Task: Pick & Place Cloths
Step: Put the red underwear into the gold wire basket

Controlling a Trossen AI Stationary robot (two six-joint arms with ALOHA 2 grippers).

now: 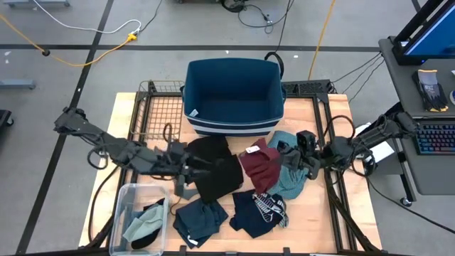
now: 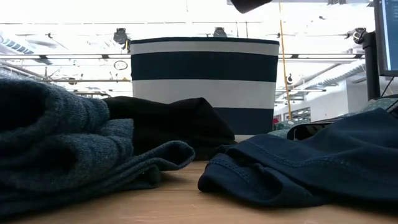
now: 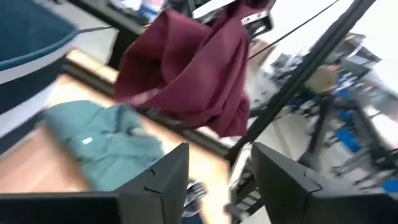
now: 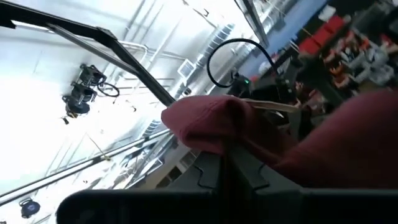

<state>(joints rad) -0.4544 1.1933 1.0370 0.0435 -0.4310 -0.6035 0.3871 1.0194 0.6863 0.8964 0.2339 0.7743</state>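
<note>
Big basket (image 1: 234, 96): sitting empty at the upper middle, waiting for cloths.
Clear bin (image 1: 126, 206): at lower left, holding a pale green cloth (image 1: 144, 224).
Maroon cloth (image 1: 260, 165): hanging at the middle, lifted so it is coming free of the pile.
Right claw (image 1: 293, 161): pinching the maroon cloth tight.
Left claw (image 1: 192, 165): fingers standing apart, holding nothing.

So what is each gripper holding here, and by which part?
The right gripper is shut on the maroon cloth, pinching a bunched fold near its edge so it hangs lifted. The left gripper holds nothing; its fingers stand apart.
</note>
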